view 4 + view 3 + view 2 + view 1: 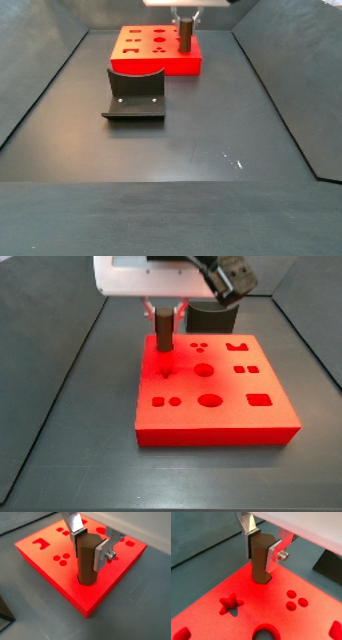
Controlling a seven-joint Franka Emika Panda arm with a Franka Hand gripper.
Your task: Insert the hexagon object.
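The hexagon object [260, 559] is a brown six-sided peg, held upright. My gripper [263, 543] is shut on its upper part, one silver finger on each side. The peg's lower end meets the top of the red block [244, 594] near one corner; in a wrist view [87, 562] it stands at the block's [100, 589] near corner. Whether the end is inside a hole is hidden by the peg. In a side view the peg [163, 328] stands at the red block's [214, 424] far left part under my gripper [163, 308]. It also shows in a side view [185, 35] on the block [134, 60].
The block has several shaped holes: a star [230, 603], a three-dot group [295, 600], a round hole [210, 400], a square [259, 399]. The dark fixture [135, 93] stands on the floor in front of the block. The red block sits behind it.
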